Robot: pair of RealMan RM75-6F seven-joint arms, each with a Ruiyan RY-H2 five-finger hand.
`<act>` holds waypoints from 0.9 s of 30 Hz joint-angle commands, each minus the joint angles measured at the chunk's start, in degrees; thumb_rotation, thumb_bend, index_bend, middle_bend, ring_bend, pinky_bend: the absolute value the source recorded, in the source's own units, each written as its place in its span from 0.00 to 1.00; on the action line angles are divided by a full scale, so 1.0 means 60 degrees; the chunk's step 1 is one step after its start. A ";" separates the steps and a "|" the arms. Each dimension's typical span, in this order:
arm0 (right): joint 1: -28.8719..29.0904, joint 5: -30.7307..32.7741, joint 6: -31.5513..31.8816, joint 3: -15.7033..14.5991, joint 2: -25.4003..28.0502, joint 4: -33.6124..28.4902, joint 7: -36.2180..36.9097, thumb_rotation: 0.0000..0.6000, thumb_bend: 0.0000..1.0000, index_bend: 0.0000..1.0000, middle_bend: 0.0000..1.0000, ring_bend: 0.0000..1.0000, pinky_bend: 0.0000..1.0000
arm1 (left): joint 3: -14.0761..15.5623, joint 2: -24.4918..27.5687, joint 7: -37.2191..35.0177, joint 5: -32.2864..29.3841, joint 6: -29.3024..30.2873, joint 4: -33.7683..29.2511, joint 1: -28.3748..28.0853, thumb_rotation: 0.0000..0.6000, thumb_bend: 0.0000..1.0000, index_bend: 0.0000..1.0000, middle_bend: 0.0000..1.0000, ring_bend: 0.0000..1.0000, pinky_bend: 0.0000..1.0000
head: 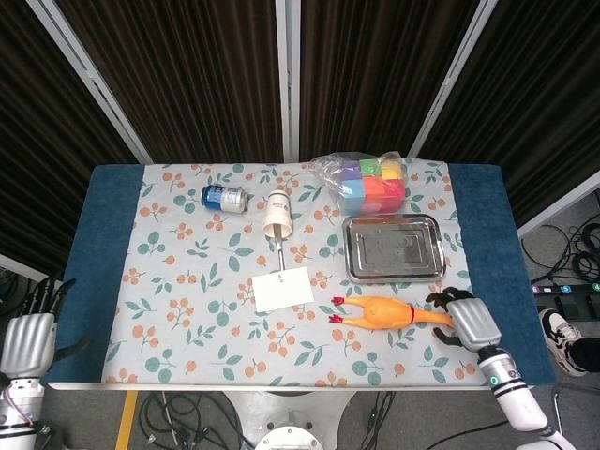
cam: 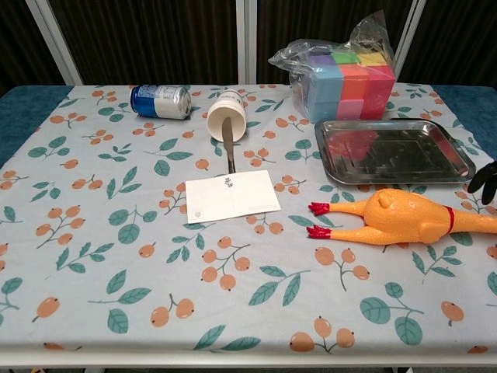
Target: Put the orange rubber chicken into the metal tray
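Note:
The orange rubber chicken [head: 380, 313] [cam: 396, 217] lies on its side on the floral tablecloth, red feet pointing left, head toward the right edge. Just behind it sits the metal tray [head: 394, 248] [cam: 388, 155], with nothing in it. My right hand [head: 469, 321] hovers at the chicken's head end, its dark fingers [cam: 487, 180] spread and slightly apart from the neck, holding nothing. My left hand [head: 28, 337] hangs off the table's front left corner, fingers straight, holding nothing.
A bag of coloured foam blocks [head: 370, 183] [cam: 342, 74] stands right behind the tray. A white card [head: 282, 290], a tipped paper cup [head: 277, 214] with a knife, and a blue can [head: 224, 197] lie left of centre.

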 commanded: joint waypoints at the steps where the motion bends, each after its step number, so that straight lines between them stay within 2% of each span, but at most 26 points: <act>1: 0.0134 0.0075 -0.0074 0.0032 -0.0293 0.0316 -0.0052 1.00 0.22 0.31 0.38 0.21 0.28 | 0.0002 0.0005 -0.0030 -0.0014 -0.0028 0.0020 -0.0002 1.00 0.16 0.19 0.11 0.09 0.18; 9: 0.0364 0.0196 -0.0235 0.0025 -0.0924 0.1001 -0.0073 1.00 0.21 0.32 0.39 0.26 0.30 | 0.0007 -0.0017 -0.0068 -0.0009 -0.0026 0.0068 0.0007 1.00 0.16 0.19 0.11 0.09 0.18; 13: 0.0447 0.0184 -0.0258 -0.0011 -0.1244 0.1261 -0.0017 1.00 0.22 0.37 0.42 0.30 0.36 | 0.0020 -0.0024 -0.0068 0.0004 -0.0036 0.0101 0.0007 1.00 0.16 0.19 0.11 0.09 0.18; 16: 0.0488 0.0055 -0.0116 -0.0046 -0.1467 0.1458 0.0094 1.00 0.25 0.44 0.46 0.36 0.46 | 0.0031 0.0014 -0.0080 0.0031 -0.0070 0.0087 -0.0012 1.00 0.16 0.19 0.11 0.09 0.18; 21: 0.0563 -0.0160 0.0121 -0.0096 -0.1589 0.1595 0.0154 1.00 0.34 0.61 0.56 0.48 0.73 | -0.0012 0.0125 -0.0153 0.0077 -0.0143 0.0056 -0.0096 1.00 0.16 0.19 0.11 0.09 0.18; 23: 0.0595 -0.0330 0.0331 -0.0090 -0.1469 0.1472 0.0263 1.00 0.36 0.66 0.59 0.52 0.81 | -0.0037 0.0206 -0.0294 0.0152 -0.0173 0.0002 -0.0156 1.00 0.16 0.19 0.11 0.09 0.18; 27: 0.0821 -0.0910 0.0949 0.0057 -0.0772 0.0778 0.0405 1.00 0.40 0.77 0.66 0.60 0.88 | -0.0123 0.0580 -0.0891 0.0492 -0.0377 -0.0173 -0.0456 1.00 0.16 0.19 0.11 0.09 0.18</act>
